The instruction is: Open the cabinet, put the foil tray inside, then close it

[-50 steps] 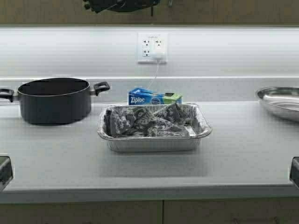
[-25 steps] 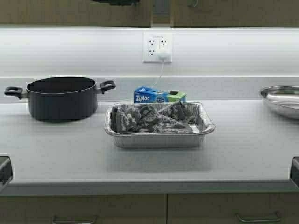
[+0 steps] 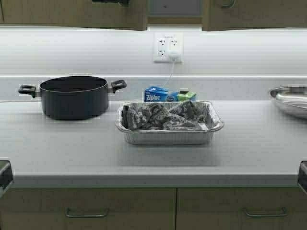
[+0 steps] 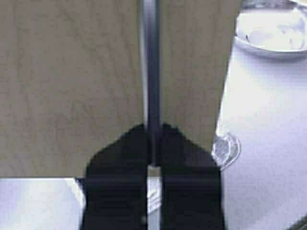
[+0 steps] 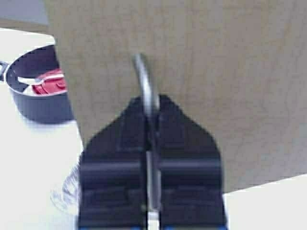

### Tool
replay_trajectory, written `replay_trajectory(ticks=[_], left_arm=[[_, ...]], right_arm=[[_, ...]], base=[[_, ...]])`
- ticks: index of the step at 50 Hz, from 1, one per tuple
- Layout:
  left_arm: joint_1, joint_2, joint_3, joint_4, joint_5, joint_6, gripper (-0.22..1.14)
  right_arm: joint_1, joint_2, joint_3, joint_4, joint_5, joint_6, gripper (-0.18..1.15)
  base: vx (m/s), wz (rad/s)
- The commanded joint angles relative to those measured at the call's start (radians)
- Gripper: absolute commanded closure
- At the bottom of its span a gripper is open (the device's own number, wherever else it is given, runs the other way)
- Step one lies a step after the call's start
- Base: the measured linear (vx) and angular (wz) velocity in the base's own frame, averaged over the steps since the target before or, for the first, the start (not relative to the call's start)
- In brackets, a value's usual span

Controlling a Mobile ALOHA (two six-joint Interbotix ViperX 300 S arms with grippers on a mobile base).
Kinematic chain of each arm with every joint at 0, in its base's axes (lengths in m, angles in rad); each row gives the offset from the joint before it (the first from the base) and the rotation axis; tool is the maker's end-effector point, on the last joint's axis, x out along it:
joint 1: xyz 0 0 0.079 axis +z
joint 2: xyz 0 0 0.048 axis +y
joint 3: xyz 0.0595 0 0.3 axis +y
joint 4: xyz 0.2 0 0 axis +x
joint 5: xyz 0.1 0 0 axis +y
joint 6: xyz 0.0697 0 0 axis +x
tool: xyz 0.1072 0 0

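The foil tray [image 3: 169, 136], with a grey patterned cloth [image 3: 160, 117] bunched in it, sits mid-counter below the cabinet. The cabinet's left door [image 3: 72, 12] and right door [image 3: 259, 14] stand parted, with a gap [image 3: 173, 7] showing the inside. My left gripper [image 4: 153, 129] is shut on the left door's vertical bar handle [image 4: 151, 57]. My right gripper [image 5: 151, 103] is shut on the right door's curved steel handle [image 5: 144, 76]. Both arms are up at the top edge of the high view, mostly out of sight.
A black two-handled pot [image 3: 74, 97] stands left of the tray, and a Ziploc box [image 3: 163, 95] lies behind it under a wall outlet [image 3: 168, 47]. A steel bowl [image 3: 292, 99] sits at the far right. Base drawers [image 3: 86, 211] run below the counter's front edge.
The robot has backed away: the counter scene has shifted and the base drawers have come into view. The two cabinet doors have swung apart, widening the gap between them.
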Motion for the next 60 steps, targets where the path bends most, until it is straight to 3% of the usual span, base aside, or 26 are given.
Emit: replay_trajectory(ticks=[1, 8, 13, 15, 20, 24, 26, 31, 35, 39, 41, 44, 46, 48, 50, 53, 57, 60], left_arm=[[0.058, -0.075, 0.009, 0.005, -0.003, -0.002, 0.88], [0.078, -0.121, 0.052, 0.005, -0.003, 0.003, 0.87], [0.080, -0.150, 0.075, 0.009, 0.002, 0.009, 0.76], [0.080, -0.164, 0.086, 0.009, 0.011, -0.002, 0.66], [0.083, -0.213, 0.103, 0.009, 0.098, -0.006, 0.20], [0.086, -0.262, 0.123, 0.009, 0.181, -0.008, -0.12], [0.086, -0.288, 0.138, 0.009, 0.218, -0.008, -0.18], [0.087, -0.370, 0.178, 0.009, 0.324, -0.005, -0.07], [0.084, -0.442, 0.199, 0.008, 0.419, -0.006, 0.14], [0.051, -0.491, 0.201, 0.005, 0.502, 0.006, 0.55], [0.014, -0.509, 0.201, 0.009, 0.509, 0.012, 0.82], [-0.055, -0.515, 0.195, 0.011, 0.486, 0.009, 1.08], [-0.098, -0.509, 0.187, 0.011, 0.460, -0.003, 1.07], [-0.140, -0.497, 0.176, 0.008, 0.431, -0.006, 0.97], [-0.176, -0.474, 0.166, 0.003, 0.407, -0.011, 0.87], [-0.232, -0.422, 0.146, -0.003, 0.374, -0.011, 0.81], [-0.295, -0.339, 0.117, -0.003, 0.325, -0.012, 0.86], [-0.337, -0.264, 0.092, -0.003, 0.268, -0.012, 0.88]], right_arm=[[-0.054, -0.003, 0.011, -0.011, 0.060, -0.003, 0.89], [-0.058, -0.003, 0.009, -0.057, 0.095, 0.000, 0.83], [-0.058, -0.011, 0.003, -0.064, 0.146, 0.000, 0.53], [-0.061, -0.020, -0.003, -0.064, 0.178, 0.000, 0.34], [-0.066, -0.060, 0.000, -0.064, 0.249, 0.006, -0.07], [-0.083, -0.112, 0.020, -0.067, 0.310, 0.018, -0.10], [-0.097, -0.143, 0.032, -0.077, 0.345, 0.020, -0.06], [-0.143, -0.232, 0.049, -0.123, 0.456, 0.026, -0.02], [-0.147, -0.307, 0.048, -0.138, 0.554, 0.044, 0.02], [-0.146, -0.364, 0.035, -0.126, 0.647, 0.097, 0.17], [-0.140, -0.380, 0.029, -0.118, 0.678, 0.126, 0.31], [-0.114, -0.394, 0.025, -0.112, 0.692, 0.155, 0.59], [-0.081, -0.396, 0.026, -0.112, 0.684, 0.158, 0.78], [-0.041, -0.393, 0.028, -0.114, 0.661, 0.155, 0.95], [0.014, -0.385, 0.032, -0.114, 0.606, 0.156, 1.04], [0.089, -0.368, 0.034, -0.112, 0.535, 0.160, 0.98], [0.186, -0.319, 0.028, -0.114, 0.445, 0.160, 0.86], [0.244, -0.267, 0.017, -0.115, 0.382, 0.160, 0.87]], base=[[-0.07, -0.02], [-0.06, -0.03], [-0.05, -0.05], [-0.04, -0.06], [-0.04, -0.06], [-0.03, -0.06], [-0.02, -0.06], [0.00, -0.01], [0.00, -0.01], [0.00, 0.00], [0.00, 0.00], [0.00, 0.00], [0.00, 0.00], [0.00, 0.00], [0.00, 0.00], [0.00, 0.00], [0.00, 0.00], [0.00, 0.00]])
